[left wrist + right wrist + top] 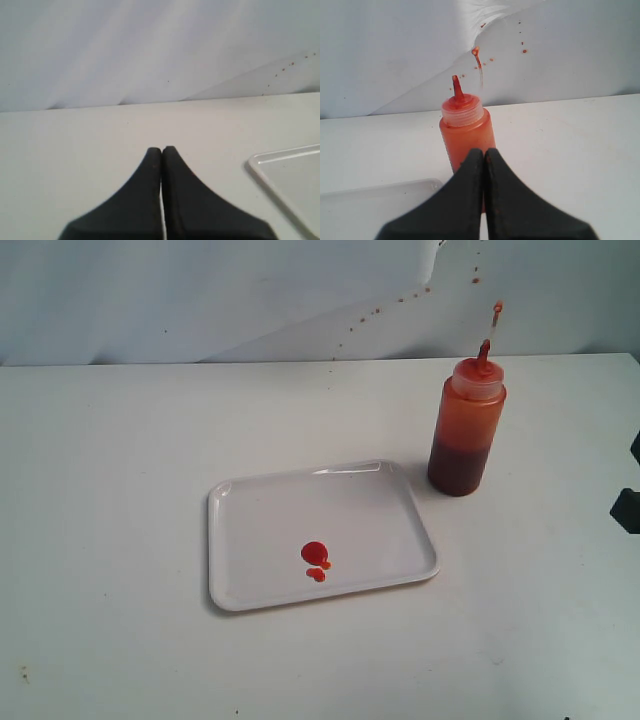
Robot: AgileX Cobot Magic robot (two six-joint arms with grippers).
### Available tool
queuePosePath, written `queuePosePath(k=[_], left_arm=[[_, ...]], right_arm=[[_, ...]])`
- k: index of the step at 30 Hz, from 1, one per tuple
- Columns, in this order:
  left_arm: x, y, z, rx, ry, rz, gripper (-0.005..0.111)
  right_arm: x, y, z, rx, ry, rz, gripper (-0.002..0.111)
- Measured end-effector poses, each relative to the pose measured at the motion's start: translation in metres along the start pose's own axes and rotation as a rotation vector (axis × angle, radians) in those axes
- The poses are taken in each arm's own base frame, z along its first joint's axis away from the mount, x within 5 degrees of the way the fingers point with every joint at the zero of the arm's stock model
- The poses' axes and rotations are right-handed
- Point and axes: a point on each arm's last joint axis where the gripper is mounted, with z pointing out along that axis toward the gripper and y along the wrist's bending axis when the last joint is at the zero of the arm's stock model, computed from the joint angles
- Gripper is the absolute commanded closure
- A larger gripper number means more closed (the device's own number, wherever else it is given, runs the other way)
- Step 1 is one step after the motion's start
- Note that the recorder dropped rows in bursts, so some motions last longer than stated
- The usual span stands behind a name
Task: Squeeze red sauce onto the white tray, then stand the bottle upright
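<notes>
A white table (120, 540) runs back to a creased white sheet (200, 300) flecked with small red specks (400, 300). From my remote station I see the bottle (467, 430) standing upright on the table, just beyond the far right corner of the tray (350, 505), near it but not on it. Its nozzle (484, 352) points up and the small cap (497, 308) hangs above on its tether. The sauce (315, 553) lies on the tray as one round blob with two smaller ones beside it, toward the near rim.

In the right wrist view the right gripper (484, 152) has its fingers pressed together, holding nothing. The bottle (465, 135) stands straight ahead beyond the tips, and the exterior view shows it free on all sides. A strip of the tray (380, 195) shows off to one side of the fingers.

The left gripper (161, 150) is likewise closed on nothing, hovering over bare table with only a corner of the tray (260, 162) in sight.

Open table surrounds the tray on every side. The bottle sits nearer the back edge and the sheet, and a dark shape (628, 508) cuts into the right edge of the exterior view, well apart from it.
</notes>
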Motion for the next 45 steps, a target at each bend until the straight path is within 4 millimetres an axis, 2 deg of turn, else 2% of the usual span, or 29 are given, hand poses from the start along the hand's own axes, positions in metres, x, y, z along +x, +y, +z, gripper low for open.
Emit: queuePosePath(k=[14, 22, 45], left_arm=[[0.0041, 0.0003, -0.0001, -0.003, 0.046, 0.029, 0.107], [0.0045, -0.0008, -0.0001, 0.007, 0.050, -0.060, 0.107], [0.0057, -0.0008, -0.0002, 0.007, 0.063, -0.058, 0.107]], right_arm=[[0.0000, 0.0000, 0.0000, 0.000, 0.000, 0.002, 0.108], [0.0000, 0.0000, 0.0000, 0.000, 0.000, 0.002, 0.108], [0.0000, 0.0000, 0.0000, 0.000, 0.000, 0.002, 0.108]])
